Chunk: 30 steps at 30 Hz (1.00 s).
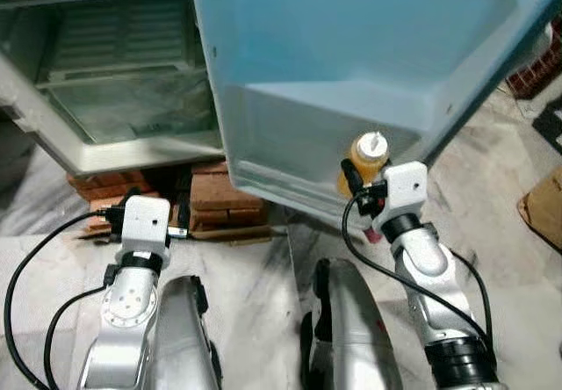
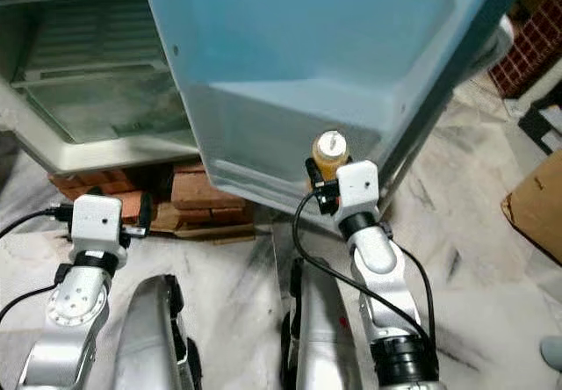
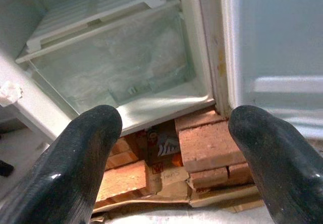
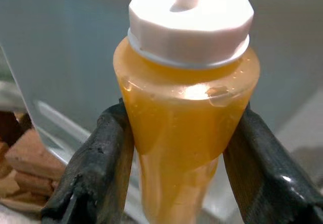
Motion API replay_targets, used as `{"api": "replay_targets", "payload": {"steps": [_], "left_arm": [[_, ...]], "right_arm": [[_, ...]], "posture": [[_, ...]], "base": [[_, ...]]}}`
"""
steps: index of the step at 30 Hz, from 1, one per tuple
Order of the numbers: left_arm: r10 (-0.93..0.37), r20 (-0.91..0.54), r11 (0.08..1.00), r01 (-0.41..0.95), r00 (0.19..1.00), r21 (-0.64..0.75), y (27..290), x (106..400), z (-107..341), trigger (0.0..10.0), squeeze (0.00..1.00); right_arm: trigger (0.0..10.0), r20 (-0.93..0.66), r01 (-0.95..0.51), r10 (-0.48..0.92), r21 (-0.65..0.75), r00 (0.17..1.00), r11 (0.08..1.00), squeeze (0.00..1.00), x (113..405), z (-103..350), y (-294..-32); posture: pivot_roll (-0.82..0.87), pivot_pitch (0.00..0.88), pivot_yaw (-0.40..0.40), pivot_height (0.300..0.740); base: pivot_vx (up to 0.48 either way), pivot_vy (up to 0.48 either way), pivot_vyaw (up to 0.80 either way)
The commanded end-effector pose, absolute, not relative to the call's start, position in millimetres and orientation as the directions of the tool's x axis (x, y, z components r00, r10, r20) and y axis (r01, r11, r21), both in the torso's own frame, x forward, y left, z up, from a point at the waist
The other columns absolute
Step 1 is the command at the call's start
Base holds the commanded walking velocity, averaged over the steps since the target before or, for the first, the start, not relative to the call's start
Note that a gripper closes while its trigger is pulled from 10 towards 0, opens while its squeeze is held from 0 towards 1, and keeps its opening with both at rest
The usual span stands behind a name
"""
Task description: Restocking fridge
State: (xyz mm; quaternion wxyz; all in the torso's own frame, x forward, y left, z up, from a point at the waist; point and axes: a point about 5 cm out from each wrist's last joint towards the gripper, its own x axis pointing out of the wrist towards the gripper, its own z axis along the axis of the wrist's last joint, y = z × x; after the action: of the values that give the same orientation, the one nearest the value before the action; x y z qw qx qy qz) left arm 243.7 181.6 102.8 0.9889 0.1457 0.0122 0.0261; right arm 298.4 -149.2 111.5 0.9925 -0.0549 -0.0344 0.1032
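Right claw: both fingers clamped on a squeeze bottle of amber liquid, white nozzle cap up, upright. Just beyond it, the open fridge door and its lowest door shelf. Left claw: wide apart, holding nothing; ahead, fridge interior, crisper drawer contents unclear, bricks beneath.

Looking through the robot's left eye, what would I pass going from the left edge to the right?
Open fridge compartment → left gripper → bricks → fridge door → yellow squeeze bottle held in the right gripper → cardboard box.
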Motion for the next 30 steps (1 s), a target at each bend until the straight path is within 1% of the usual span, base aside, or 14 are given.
{"api": "replay_targets", "payload": {"steps": [1, 6, 9, 10, 12, 14, 16, 17, 19, 25, 26, 27, 30], "left_arm": [[0.043, -0.009, 0.947, -0.038, 0.999, 0.318, 180.9, 239.1, 104.6, 10.0, 0.0], [0.033, -0.003, 0.942, -0.03, 0.999, 0.336, 179.8, 236.7, 106.6, 10.0, 0.0], [0.031, -0.002, 0.941, -0.028, 1.0, 0.336, 179.1, 236.3, 107.0, 10.0, 0.0], [0.025, -0.001, 0.941, -0.023, 1.0, 0.339, 178.2, 235.7, 108.3, 10.0, 0.0], [0.023, 0.0, 0.939, -0.022, 1.0, 0.342, 178.0, 234.8, 109.7, 10.0, 0.0], [0.026, 0.002, 0.937, -0.025, 1.0, 0.347, 179.5, 232.8, 111.3, 10.0, 0.0], [0.028, 0.002, 0.937, -0.027, 1.0, 0.348, 180.4, 232.1, 111.7, 10.0, 0.0], [0.031, 0.002, 0.936, -0.03, 1.0, 0.351, 181.6, 230.7, 111.9, 10.0, 0.0], [0.033, 0.002, 0.935, -0.032, 0.999, 0.353, 182.1, 229.7, 112.2, 10.0, 0.0], [0.033, 0.0, 0.934, -0.031, 0.999, 0.357, 183.4, 228.6, 112.7, 10.0, 0.0], [0.033, -0.003, 0.934, -0.03, 0.999, 0.356, 183.9, 228.5, 112.7, 10.0, 0.0], [0.033, -0.003, 0.934, -0.03, 0.999, 0.356, 183.9, 228.5, 112.7, 10.0, 0.0], [0.028, -0.008, 0.934, -0.024, 1.0, 0.356, 184.2, 228.5, 112.5, 10.0, 0.0]], "right_arm": [[10.0, 0.047, -0.141, 0.146, -0.106, 0.988, 0.984, 0.0, 303.2, 110.7, -157.2], [10.0, 0.056, -0.067, 0.073, -0.111, 0.996, 0.992, 0.0, 314.5, 108.7, -161.8], [10.0, 0.065, -0.055, 0.063, -0.111, 0.996, 0.992, 0.0, 317.6, 108.9, -162.1], [10.0, 0.099, -0.027, 0.041, -0.138, 0.994, 0.99, 0.0, 328.9, 114.7, -162.2], [10.0, 0.128, 0.008, 0.014, -0.164, 0.992, 0.986, 0.0, 338.2, 120.8, -163.7], [10.0, 0.15, 0.054, -0.028, -0.173, 0.988, 0.983, 0.0, 347.5, 126.7, -167.6], [10.0, 0.154, 0.065, -0.038, -0.18, 0.987, 0.981, 0.0, 350.2, 128.0, -168.4], [10.0, 0.14, 0.091, -0.063, -0.207, 0.988, 0.974, 0.0, 354.9, 127.3, -170.6], [10.0, 0.105, 0.116, -0.098, -0.187, 0.99, 0.976, 0.0, 357.4, 123.8, -173.2], [10.0, -0.024, 0.13, -0.138, -0.212, 0.99, 0.969, 0.0, 358.5, 103.2, -174.4], [10.0, -0.084, 0.135, -0.154, -0.2, 0.985, 0.97, 0.0, 357.5, 94.4, -175.8], [10.0, -0.084, 0.135, -0.154, -0.2, 0.985, 0.97, 0.0, 357.5, 94.4, -175.8], [10.0, -0.191, 0.159, -0.185, -0.145, 0.964, 0.977, 0.0, 354.0, 79.0, -180.2]], "posture": [[0.07, 0.237, -0.019, 0.52], [0.09, 0.258, -0.018, 0.52], [0.09, 0.258, -0.018, 0.52], [0.11, 0.27, -0.011, 0.52], [0.12, 0.277, -0.011, 0.52], [0.13, 0.279, -0.01, 0.52], [0.14, 0.282, -0.01, 0.52], [0.14, 0.283, -0.01, 0.52], [0.15, 0.283, -0.01, 0.52], [0.15, 0.284, -0.005, 0.52], [0.15, 0.285, -0.003, 0.52], [0.15, 0.285, -0.003, 0.52], [0.15, 0.285, 0.001, 0.52]], "base": [[0.0, 0.0, 0.0], [0.0, 0.0, 0.0], [0.0, 0.0, 0.0], [0.0, 0.0, 0.0], [0.0, 0.0, 0.0], [0.0, 0.0, 0.0], [0.0, 0.0, 0.0], [0.0, 0.0, 0.0], [0.0, 0.0, 0.0], [0.0, 0.0, 0.0], [0.0, 0.0, 0.0], [0.0, 0.0, 0.0], [0.0, 0.0, 0.0]]}}
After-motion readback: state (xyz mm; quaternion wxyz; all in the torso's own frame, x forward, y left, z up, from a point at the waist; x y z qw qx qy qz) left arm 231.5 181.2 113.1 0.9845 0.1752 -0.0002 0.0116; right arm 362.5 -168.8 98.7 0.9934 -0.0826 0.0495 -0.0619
